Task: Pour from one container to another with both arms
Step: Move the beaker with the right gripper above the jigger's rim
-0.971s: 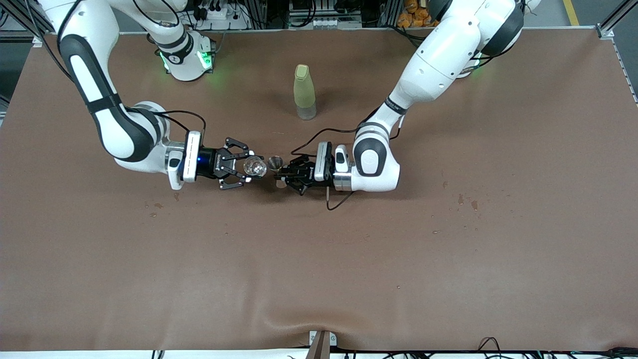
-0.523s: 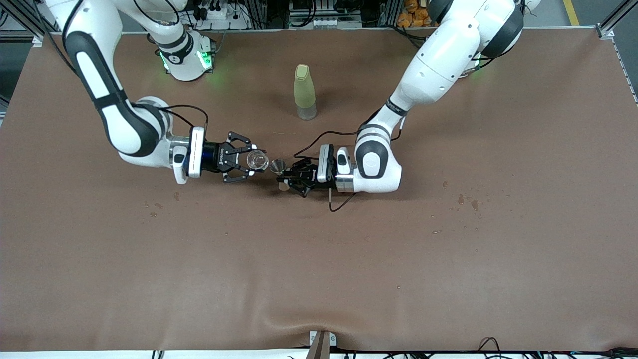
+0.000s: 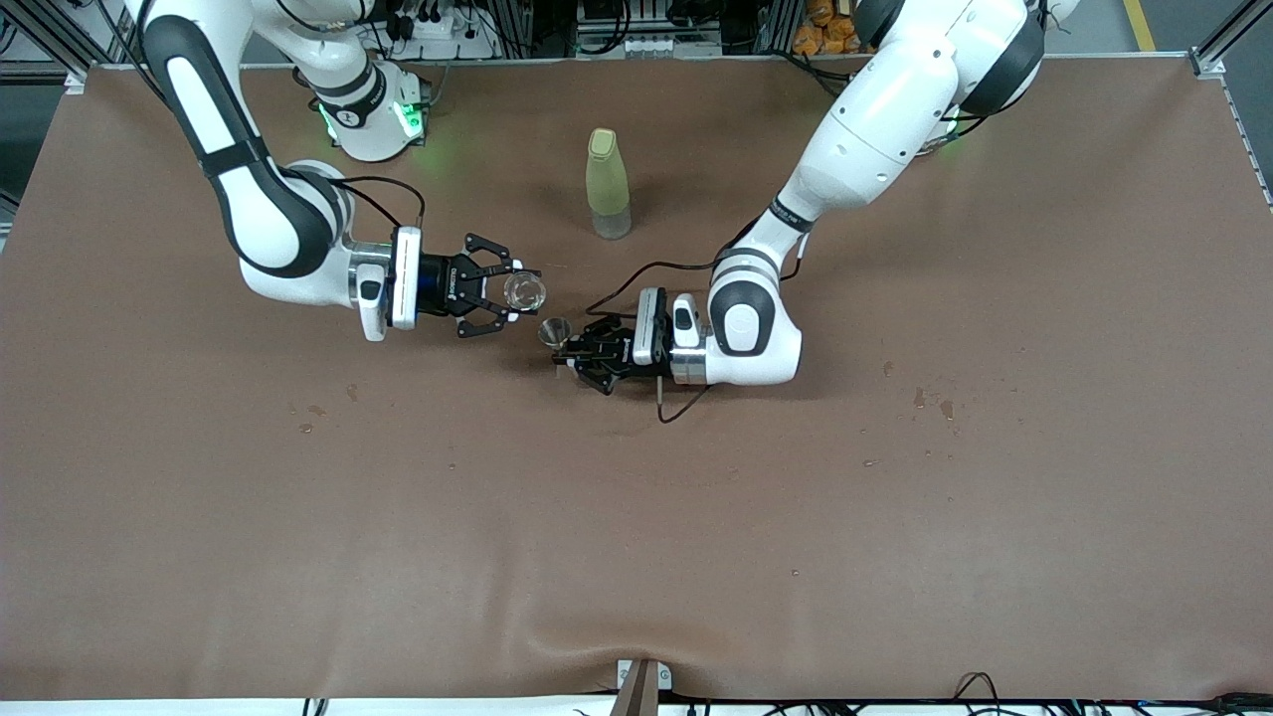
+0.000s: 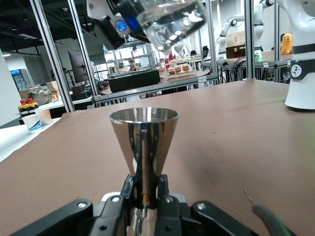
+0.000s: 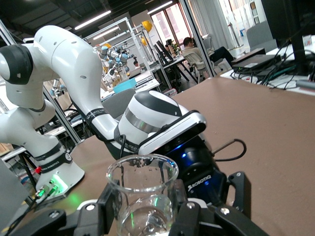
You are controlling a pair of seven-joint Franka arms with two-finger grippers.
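My right gripper (image 3: 512, 290) is shut on a clear glass beaker (image 3: 526, 291) with a little clear liquid in it, held up over the middle of the table. In the right wrist view the beaker (image 5: 142, 189) stands between the fingers (image 5: 101, 209). My left gripper (image 3: 569, 350) is shut on the stem of a small metal cone cup (image 3: 554, 330), low over the table. The left wrist view shows the cone cup (image 4: 143, 140) upright with its mouth open upward. There the beaker (image 4: 170, 17) hangs tilted, higher than the cup's rim and apart from it.
A pale green bottle (image 3: 608, 184) with its cap on stands upright between the grippers and the robots' bases. Small wet spots (image 3: 308, 410) mark the brown table cover toward the right arm's end, and more spots (image 3: 930, 401) toward the left arm's end.
My right gripper has moved sideways with the beaker and drawn away from the cone cup's rim, toward the green bottle. The left gripper and cup have barely shifted.
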